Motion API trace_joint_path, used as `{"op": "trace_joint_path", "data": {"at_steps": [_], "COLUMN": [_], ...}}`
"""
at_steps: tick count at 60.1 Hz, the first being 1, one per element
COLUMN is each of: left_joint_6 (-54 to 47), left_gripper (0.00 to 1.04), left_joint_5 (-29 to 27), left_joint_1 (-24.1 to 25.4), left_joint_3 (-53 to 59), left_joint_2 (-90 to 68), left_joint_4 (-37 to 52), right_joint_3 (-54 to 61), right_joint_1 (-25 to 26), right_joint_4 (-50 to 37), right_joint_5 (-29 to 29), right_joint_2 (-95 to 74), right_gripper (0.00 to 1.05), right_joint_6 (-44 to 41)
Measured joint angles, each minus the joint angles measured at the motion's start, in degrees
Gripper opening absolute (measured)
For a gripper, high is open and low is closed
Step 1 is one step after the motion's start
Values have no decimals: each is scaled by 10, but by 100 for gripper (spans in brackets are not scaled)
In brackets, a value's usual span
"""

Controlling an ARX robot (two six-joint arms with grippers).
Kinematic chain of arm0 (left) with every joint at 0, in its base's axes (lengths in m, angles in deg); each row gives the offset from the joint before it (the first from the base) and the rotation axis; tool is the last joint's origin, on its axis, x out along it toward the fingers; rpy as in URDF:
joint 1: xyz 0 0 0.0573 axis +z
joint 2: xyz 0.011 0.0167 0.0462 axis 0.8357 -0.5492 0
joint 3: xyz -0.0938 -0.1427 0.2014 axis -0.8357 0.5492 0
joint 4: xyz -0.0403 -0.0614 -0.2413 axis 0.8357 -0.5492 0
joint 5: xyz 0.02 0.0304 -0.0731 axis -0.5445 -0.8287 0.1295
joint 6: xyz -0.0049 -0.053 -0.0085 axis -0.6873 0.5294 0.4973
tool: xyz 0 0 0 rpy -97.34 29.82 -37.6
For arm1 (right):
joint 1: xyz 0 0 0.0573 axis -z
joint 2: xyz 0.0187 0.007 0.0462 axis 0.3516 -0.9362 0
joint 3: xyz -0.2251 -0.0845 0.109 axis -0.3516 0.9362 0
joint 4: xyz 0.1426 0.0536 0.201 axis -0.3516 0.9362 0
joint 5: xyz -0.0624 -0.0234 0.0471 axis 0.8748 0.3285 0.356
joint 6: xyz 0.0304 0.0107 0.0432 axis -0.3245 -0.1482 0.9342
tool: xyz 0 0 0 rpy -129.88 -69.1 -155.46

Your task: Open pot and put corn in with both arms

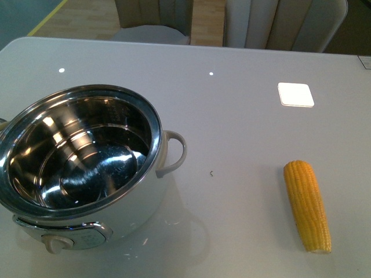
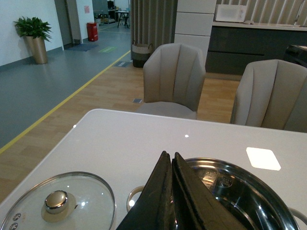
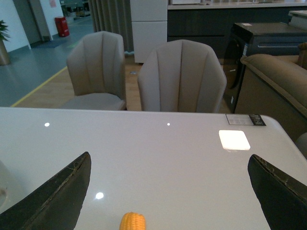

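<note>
The large white steel-lined electric pot (image 1: pixel 142 211) stood uncovered at the front view's lower left, the yellow husked corn cob (image 1: pixel 307 205) at lower right, well apart. Only the wrist views showed the round glass lid (image 2: pixel 86 196) beside the pot, the left gripper (image 2: pixel 171 158) pinched closed, and the right gripper (image 3: pixel 169 158) spread wide.

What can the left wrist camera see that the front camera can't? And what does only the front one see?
Only the left wrist view shows the glass lid, the shut left gripper and a potted plant. Only the front view shows the corn and the control knob. Both show the open pot, the white table and a bright square on it.
</note>
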State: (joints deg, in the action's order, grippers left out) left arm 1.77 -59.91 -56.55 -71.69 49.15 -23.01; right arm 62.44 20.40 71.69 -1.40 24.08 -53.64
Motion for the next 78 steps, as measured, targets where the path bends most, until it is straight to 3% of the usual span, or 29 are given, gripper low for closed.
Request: {"op": "trace_joint_path", "data": {"at_steps": [11, 43, 47, 54, 58, 78], "left_joint_6": [0, 0, -1, -1, -1, -1], "left_gripper": [6, 99, 97, 98, 98, 98], "left_joint_5": [0, 0, 0, 0, 0, 0], "left_joint_1": [0, 0, 0, 0, 0, 0], "left_joint_3": [0, 0, 0, 0, 0, 0], "left_joint_2": [2, 2, 2, 2, 2, 2], "left_joint_4": [-2, -2, -2, -2, -2, -2], "right_joint_3": [0, 0, -1, -109, -126, -177], "right_joint_1": [0, 0, 0, -5, -17, -80], "right_joint_4": [0, 0, 2, 253, 309, 89], "right_joint_5": [0, 0, -1, -16, -15, 28], "right_joint_2": [0, 0, -2, -170, -251, -579], "right_gripper": [96, 96, 96, 96, 96, 96], "right_joint_6": [0, 0, 2, 93, 128, 144]}}
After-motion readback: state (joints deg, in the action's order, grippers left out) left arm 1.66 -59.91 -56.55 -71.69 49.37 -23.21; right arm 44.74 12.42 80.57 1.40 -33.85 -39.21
